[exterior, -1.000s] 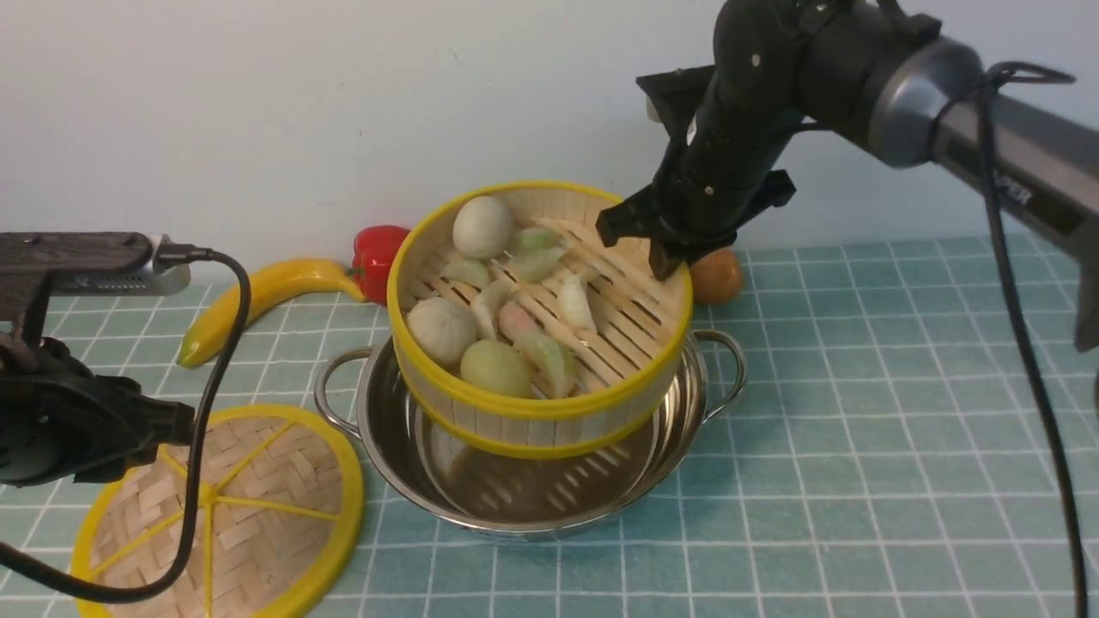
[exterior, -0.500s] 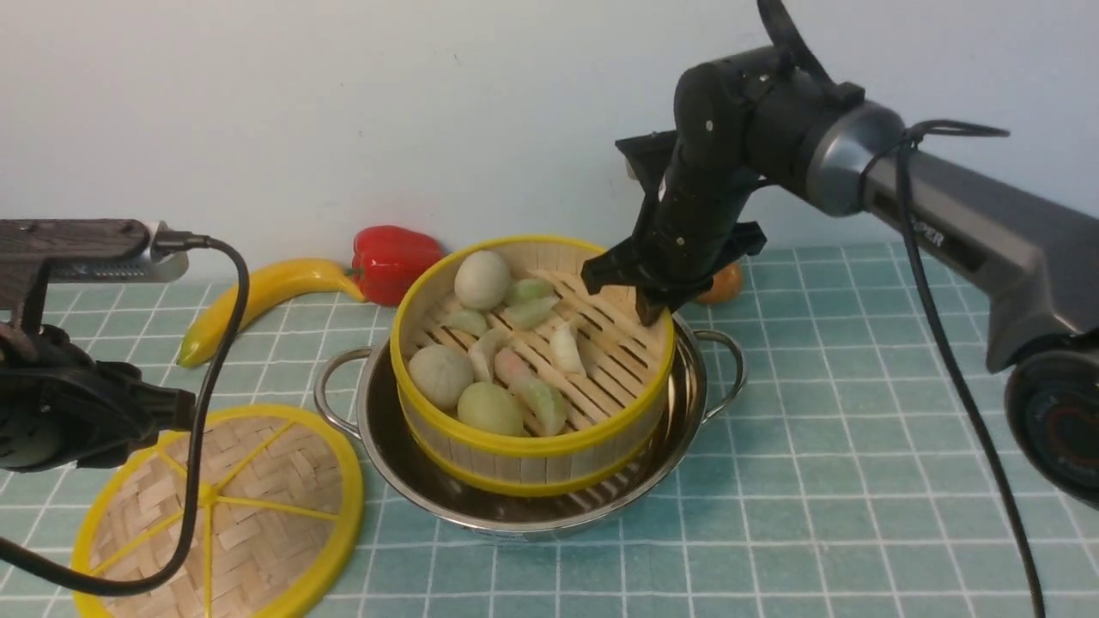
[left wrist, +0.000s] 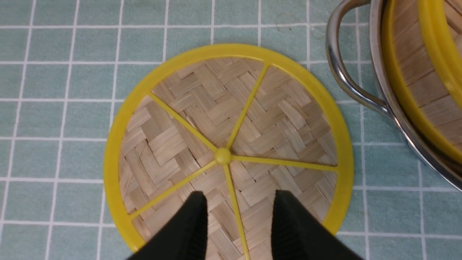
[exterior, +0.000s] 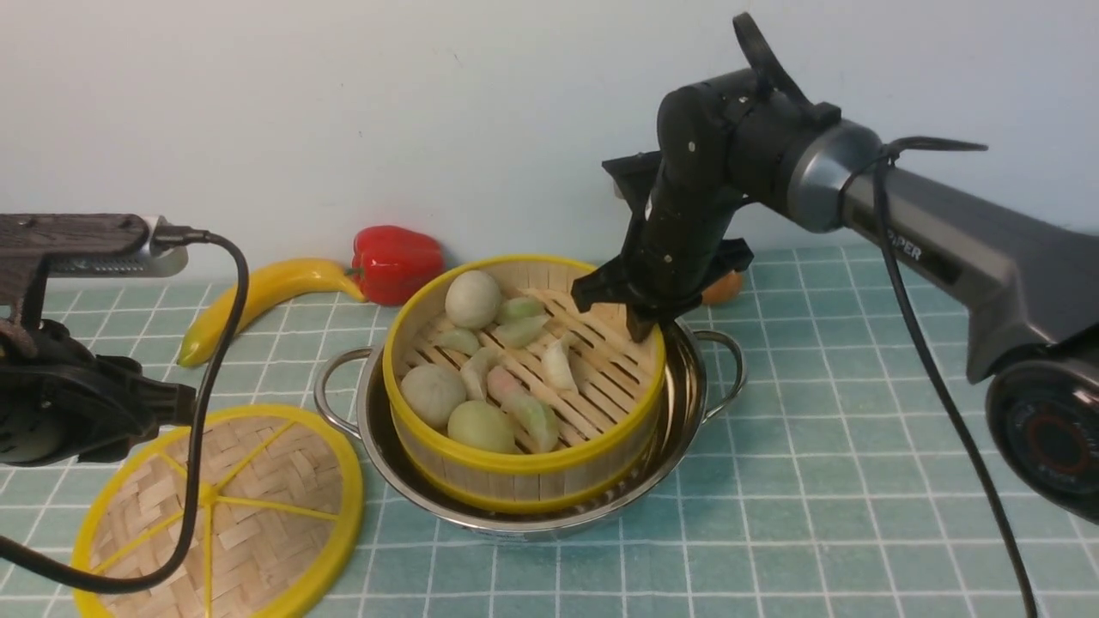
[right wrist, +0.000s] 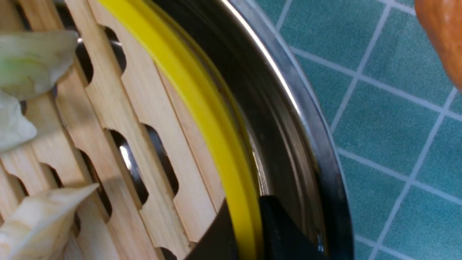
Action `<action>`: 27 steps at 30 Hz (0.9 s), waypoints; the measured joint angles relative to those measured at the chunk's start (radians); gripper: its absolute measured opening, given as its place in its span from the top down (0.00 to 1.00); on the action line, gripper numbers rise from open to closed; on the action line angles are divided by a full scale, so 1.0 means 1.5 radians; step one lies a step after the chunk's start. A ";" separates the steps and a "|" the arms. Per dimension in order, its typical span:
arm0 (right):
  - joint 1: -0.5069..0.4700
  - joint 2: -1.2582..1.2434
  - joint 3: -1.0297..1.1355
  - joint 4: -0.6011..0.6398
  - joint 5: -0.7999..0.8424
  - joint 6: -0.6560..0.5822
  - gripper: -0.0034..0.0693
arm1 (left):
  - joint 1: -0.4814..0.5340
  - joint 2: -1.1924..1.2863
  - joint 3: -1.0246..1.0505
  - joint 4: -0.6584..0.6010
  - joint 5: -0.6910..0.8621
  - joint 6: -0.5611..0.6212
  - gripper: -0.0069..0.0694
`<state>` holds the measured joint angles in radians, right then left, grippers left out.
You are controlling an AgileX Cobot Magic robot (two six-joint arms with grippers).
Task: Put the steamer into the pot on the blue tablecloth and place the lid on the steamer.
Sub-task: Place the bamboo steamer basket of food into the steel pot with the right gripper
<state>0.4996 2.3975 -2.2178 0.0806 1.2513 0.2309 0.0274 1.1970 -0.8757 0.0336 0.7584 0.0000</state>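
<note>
- Steamer [exterior: 515, 468]: inside the pot [exterior: 726, 345], on the blue tablecloth [exterior: 816, 446]; perhaps not fully seated.
- My right gripper [right wrist: 249, 231]: pinching the steamer's yellow rim at the pot's far-right side.
- Lid [left wrist: 173, 141]: flat, left of the pot, directly beneath my left gripper [left wrist: 240, 198], which is parted, empty and on the nearer arm.
- Arm lettering [exterior: 903, 246]: only "PER" legible.
</note>
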 joint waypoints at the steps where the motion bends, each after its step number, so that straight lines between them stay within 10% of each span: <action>1: 0.000 0.001 0.000 0.000 0.000 0.000 0.87 | 0.000 0.000 0.000 0.000 0.000 0.000 0.59; 27: -0.001 -0.084 -0.006 0.006 -0.011 0.000 0.43 | 0.000 0.085 0.000 -0.028 -0.036 0.000 0.59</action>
<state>0.4987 2.2714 -2.2262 0.0900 1.2351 0.2308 0.0274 1.3243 -0.8757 -0.0087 0.7041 0.0000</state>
